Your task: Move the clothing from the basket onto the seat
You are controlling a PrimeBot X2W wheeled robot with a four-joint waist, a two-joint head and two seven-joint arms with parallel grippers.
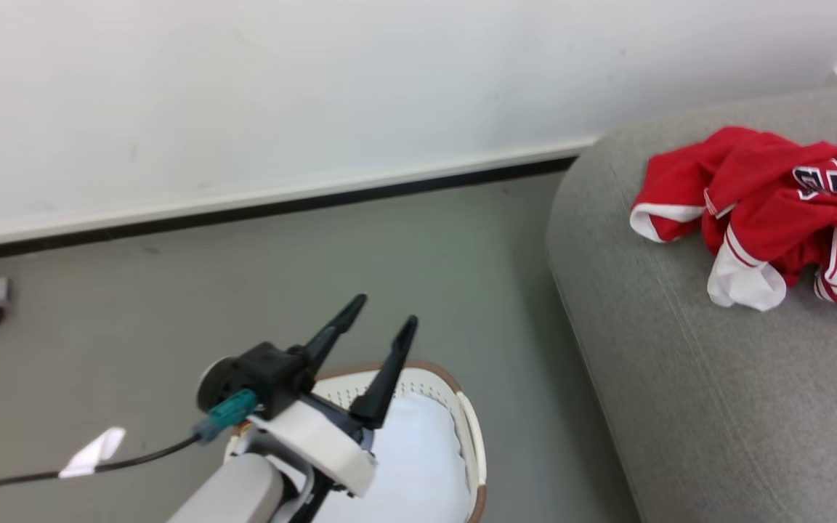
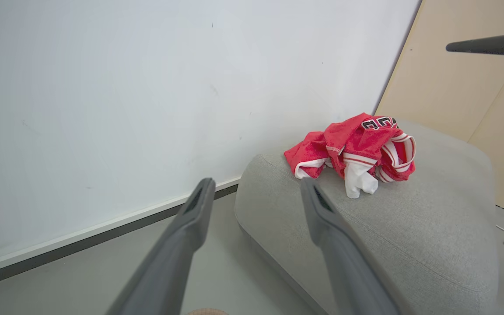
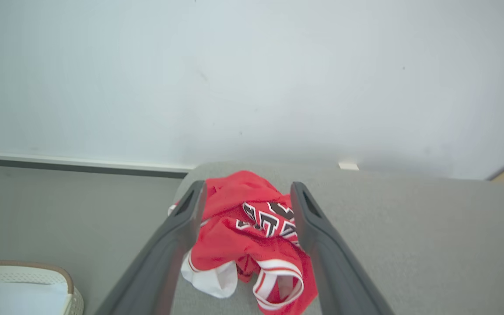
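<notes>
The clothing (image 1: 760, 203), a red heap with white trim and dark lettering, lies bunched on the grey seat (image 1: 680, 378) near its rounded corner. In the right wrist view my right gripper (image 3: 248, 188) is open, its fingers spread either side of the clothing (image 3: 247, 236), which rests on the seat (image 3: 409, 227) just beyond them. My left gripper (image 1: 386, 311) is open and empty above the white basket (image 1: 471, 421), which holds a pale pad (image 1: 418, 457). The left wrist view looks past the left gripper (image 2: 256, 183) to the clothing (image 2: 352, 148) on the seat (image 2: 387, 245).
A white wall with a dark baseboard (image 1: 317, 203) runs behind the grey floor. A black cable (image 1: 62, 472) with a white tag hangs from my left gripper. A wooden panel (image 2: 453, 87) stands behind the seat. The basket rim (image 3: 29, 266) sits left of the seat.
</notes>
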